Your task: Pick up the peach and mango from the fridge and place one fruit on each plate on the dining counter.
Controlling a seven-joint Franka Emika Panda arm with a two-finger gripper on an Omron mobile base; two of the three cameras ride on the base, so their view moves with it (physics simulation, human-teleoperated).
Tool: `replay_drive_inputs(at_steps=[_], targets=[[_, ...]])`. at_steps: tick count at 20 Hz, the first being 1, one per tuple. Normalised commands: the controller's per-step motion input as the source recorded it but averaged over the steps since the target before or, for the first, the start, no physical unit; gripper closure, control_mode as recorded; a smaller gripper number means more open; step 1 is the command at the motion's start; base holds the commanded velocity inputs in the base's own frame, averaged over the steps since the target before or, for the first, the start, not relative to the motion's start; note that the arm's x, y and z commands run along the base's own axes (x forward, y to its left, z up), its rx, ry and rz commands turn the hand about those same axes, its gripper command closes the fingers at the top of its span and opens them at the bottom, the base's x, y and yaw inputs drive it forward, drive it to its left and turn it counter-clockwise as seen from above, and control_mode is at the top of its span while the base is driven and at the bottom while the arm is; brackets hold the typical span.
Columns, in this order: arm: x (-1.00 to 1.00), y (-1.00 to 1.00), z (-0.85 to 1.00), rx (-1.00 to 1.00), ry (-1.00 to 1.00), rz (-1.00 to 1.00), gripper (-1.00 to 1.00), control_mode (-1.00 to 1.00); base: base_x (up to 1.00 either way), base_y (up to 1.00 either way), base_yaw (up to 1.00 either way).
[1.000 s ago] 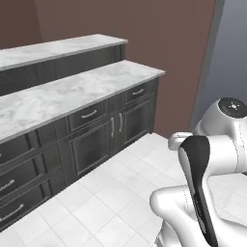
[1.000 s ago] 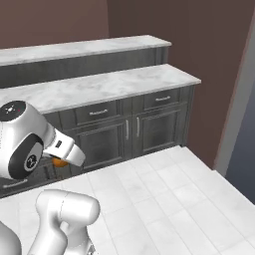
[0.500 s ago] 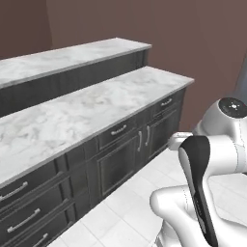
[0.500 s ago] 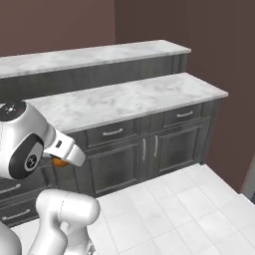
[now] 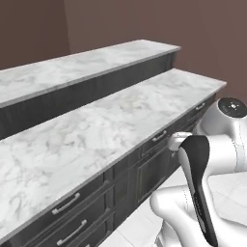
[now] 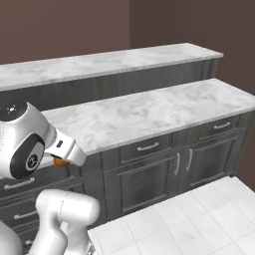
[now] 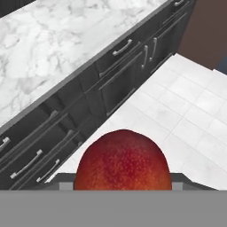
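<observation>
A round red-orange fruit (image 7: pixel 123 162) sits right in front of the hand camera, and I cannot tell whether it is the peach or the mango. My gripper (image 6: pixel 62 158) is shut on it, and the fruit covers the fingertips. An orange sliver of the fruit (image 6: pixel 61 162) peeks out under the white hand, low at the left of the right base view. The hand hangs above the white floor, in front of the dark drawers. The fridge and the plates are out of view.
The dark-drawer dining counter (image 6: pixel 149 179) with a marble top (image 5: pixel 111 130) runs ahead of me. A higher marble ledge (image 5: pixel 87 65) rises behind it, against a brown wall. White tiled floor (image 7: pixel 186 111) lies to the right of the counter.
The whole scene has shifted in both base views, so the base has moved: the counter now reaches further right and looks nearer. The fruit stays in the gripper.
</observation>
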Motion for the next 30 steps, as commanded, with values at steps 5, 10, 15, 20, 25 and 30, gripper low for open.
replay_drive_inputs(at_steps=[5, 10, 15, 20, 25, 30], targets=[[0.0, 0.0, 0.0, 0.0, 0.0, 0.0, 1.0, 1.0, -0.23, 1.0, 0.03], [0.0, 0.0, 0.0, 0.0, 0.0, 0.0, 1.0, 1.0, -0.4, 0.98, 0.03], [0.0, 0.0, 0.0, 0.0, 0.0, 0.0, 1.0, 1.0, -0.47, 0.96, 0.04], [0.0, 0.0, 0.0, 0.0, 0.0, 0.0, 1.0, 1.0, -0.62, 0.81, 0.04], [0.0, 0.0, 0.0, 0.0, 0.0, 0.0, 1.0, 1.0, -0.72, 0.75, 0.03], [0.0, 0.0, 0.0, 0.0, 0.0, 0.0, 1.0, 1.0, -0.79, 0.83, 0.01]])
